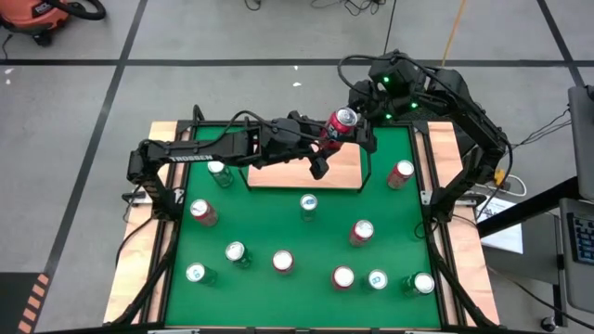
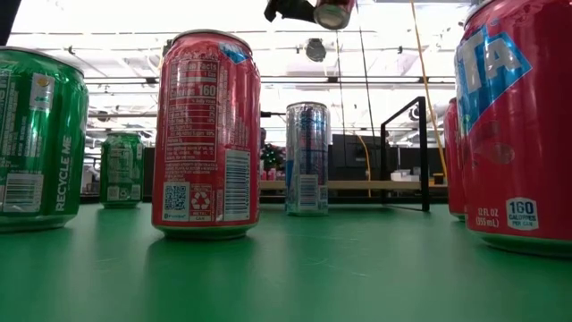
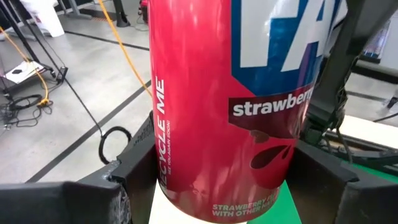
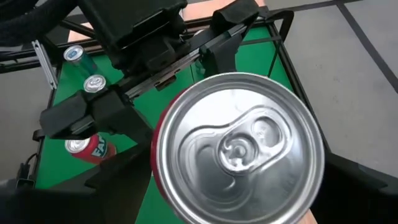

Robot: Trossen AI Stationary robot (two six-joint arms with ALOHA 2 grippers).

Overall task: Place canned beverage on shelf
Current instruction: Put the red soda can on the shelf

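Note:
A red strawberry soda can (image 1: 342, 123) is in the air over the far right corner of the shelf (image 1: 278, 174), a light-wood board with a thin black rail (image 1: 369, 162). My left gripper (image 1: 327, 139) reaches in from the table's left and is shut on the can (image 3: 236, 106). My right gripper (image 1: 360, 119) comes from the far right and is right at the can's top end. Its wrist view looks straight onto the silver lid (image 4: 239, 146). The low view shows the can's bottom end (image 2: 334, 12) high above the table. My left gripper pinches the can's side wall near its bottom end (image 3: 166, 177) between its two fingers (image 3: 127, 180). The fingers come about level from the table's left and lie across the can. The can is lifted clear of the shelf and tilted, its lid up and toward the far right.
Several red, green and blue cans stand on the green mat in front of the shelf, such as a green one (image 1: 220, 173), a blue one (image 1: 308, 206) and a red one (image 1: 400, 173). Pale wooden strips (image 1: 139, 241) run along both table sides.

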